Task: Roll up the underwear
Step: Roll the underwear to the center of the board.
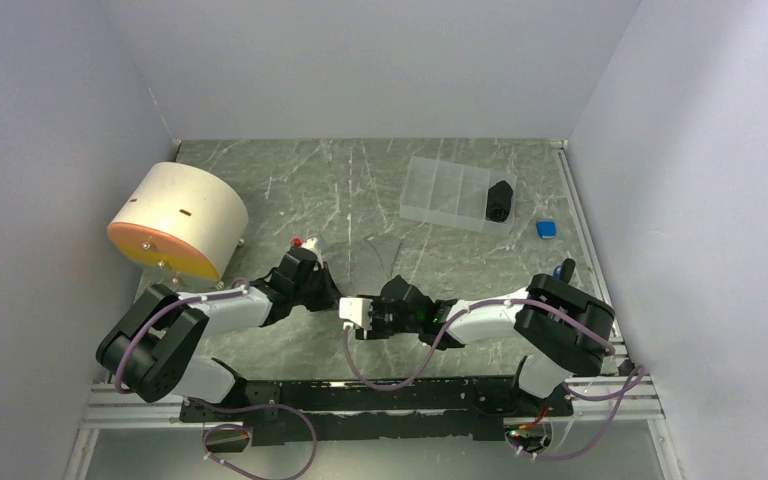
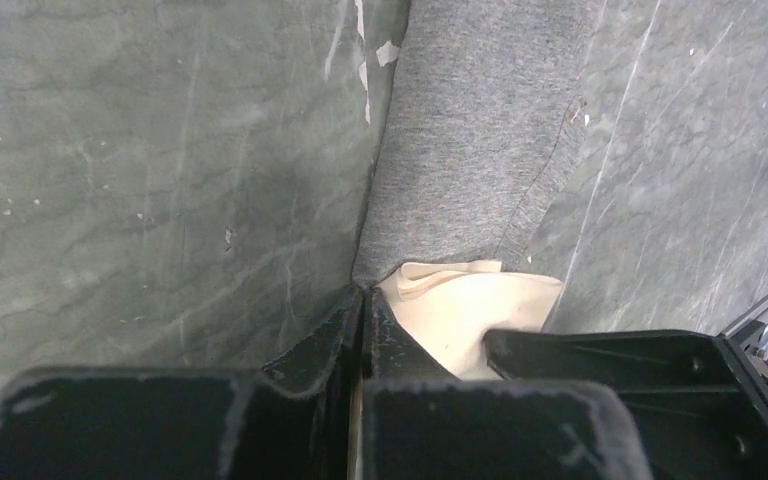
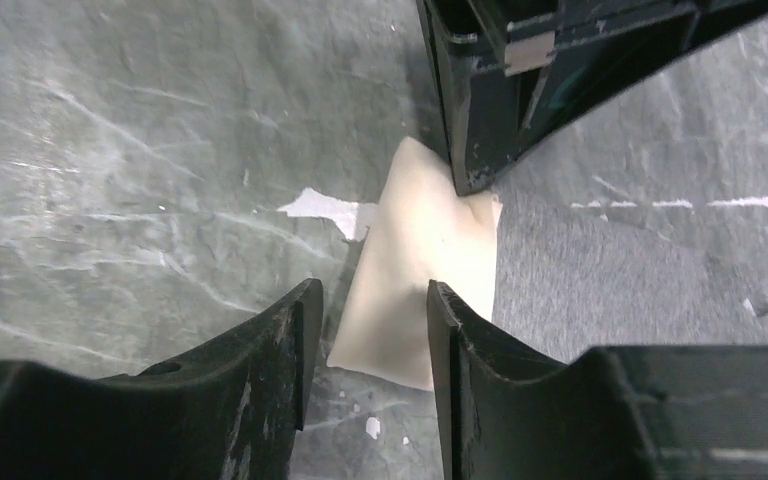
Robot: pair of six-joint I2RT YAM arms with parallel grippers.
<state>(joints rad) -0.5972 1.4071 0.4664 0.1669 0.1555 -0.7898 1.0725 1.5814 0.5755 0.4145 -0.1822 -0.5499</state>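
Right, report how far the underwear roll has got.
Done: no roll shows; the grey underwear lies flat on the table. In hand: the left gripper is shut on its cream end, and the right gripper hangs open over that end. Left: the whole rolling.

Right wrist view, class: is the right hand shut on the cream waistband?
No, the right hand is open: its fingers stand apart, with the cream waistband lying unpinched under the gap.
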